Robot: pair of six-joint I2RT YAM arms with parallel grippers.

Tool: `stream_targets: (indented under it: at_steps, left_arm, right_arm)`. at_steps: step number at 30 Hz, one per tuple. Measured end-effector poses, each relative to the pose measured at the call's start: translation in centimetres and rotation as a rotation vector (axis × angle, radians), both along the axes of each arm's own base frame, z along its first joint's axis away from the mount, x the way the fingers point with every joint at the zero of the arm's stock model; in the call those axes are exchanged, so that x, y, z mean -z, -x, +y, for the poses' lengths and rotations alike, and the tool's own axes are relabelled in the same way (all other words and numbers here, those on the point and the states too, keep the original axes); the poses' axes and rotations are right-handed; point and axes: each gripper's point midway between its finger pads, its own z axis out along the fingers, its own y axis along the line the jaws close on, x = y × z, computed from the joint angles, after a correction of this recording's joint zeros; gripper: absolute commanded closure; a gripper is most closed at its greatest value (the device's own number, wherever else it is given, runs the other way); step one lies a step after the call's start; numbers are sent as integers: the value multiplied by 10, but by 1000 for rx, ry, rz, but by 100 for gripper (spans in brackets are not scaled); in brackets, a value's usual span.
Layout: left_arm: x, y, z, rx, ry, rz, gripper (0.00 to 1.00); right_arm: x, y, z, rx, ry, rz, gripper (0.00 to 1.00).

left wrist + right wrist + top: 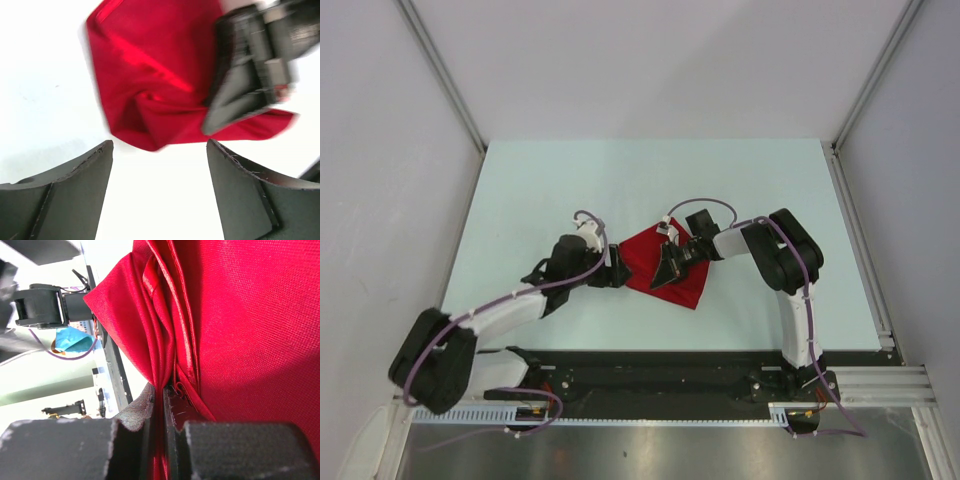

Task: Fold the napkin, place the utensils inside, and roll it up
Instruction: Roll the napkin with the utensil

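— Where is the napkin (642, 262)?
— In the middle of the table (540, 190), mostly flat (but creased where it's pinched). The right gripper (162, 401) pinches a fold, almost closed.
— And the left gripper (160, 145)?
— Wide apart, holding nothing, just beside it. I think it should grab a corner, then both pull gently.

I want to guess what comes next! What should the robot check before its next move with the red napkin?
1. Right jaws gripping the red napkin: ok, shut on a fold.
2. Left jaws free: ok, open, empty, just beside the napkin.
3. Napkin folded flat: not ok, creased where it's pinched.
4. Utensil inside: cannot tell, none visible.
5. Napkin fully on the table: ok.
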Motion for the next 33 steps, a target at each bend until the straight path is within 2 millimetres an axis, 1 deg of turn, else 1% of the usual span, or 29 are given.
stream_targets:
  at_steps: [3, 5, 7, 11, 13, 15, 18, 21, 25, 30, 33]
  left_arm:
    - [-28, 9, -4, 0, 63, -42, 18]
    - [-34, 17, -9, 22, 99, -29, 18]
    - [-27, 28, -14, 49, 112, 21, 18]
    - [6, 55, -22, 108, 102, 190, 18]
    - [16, 64, -24, 125, 102, 246, 18]
    - [22, 67, -28, 139, 113, 279, 18]
    - [24, 65, -36, 153, 145, 296, 18]
    - [23, 59, -45, 158, 181, 293, 19]
    - [15, 45, -55, 150, 223, 256, 21]
    - [-1, 27, -67, 146, 279, 190, 23]
    - [-4, 20, -71, 142, 299, 171, 23]
  right_arm:
    - [0, 0, 0, 0, 0, 0, 90]
    - [0, 0, 0, 1, 0, 0, 90]
    - [0, 0, 0, 0, 0, 0, 90]
    - [0, 0, 0, 1, 0, 0, 90]
    - [0, 0, 0, 0, 0, 0, 90]
    - [0, 0, 0, 1, 0, 0, 90]
    - [0, 0, 0, 1, 1, 1, 90]
    - [0, 0, 0, 1, 0, 1, 90]
    - [0, 0, 0, 1, 1, 1, 90]
    - [0, 0, 0, 2, 1, 3, 91]
    - [0, 0, 0, 2, 1, 3, 90]
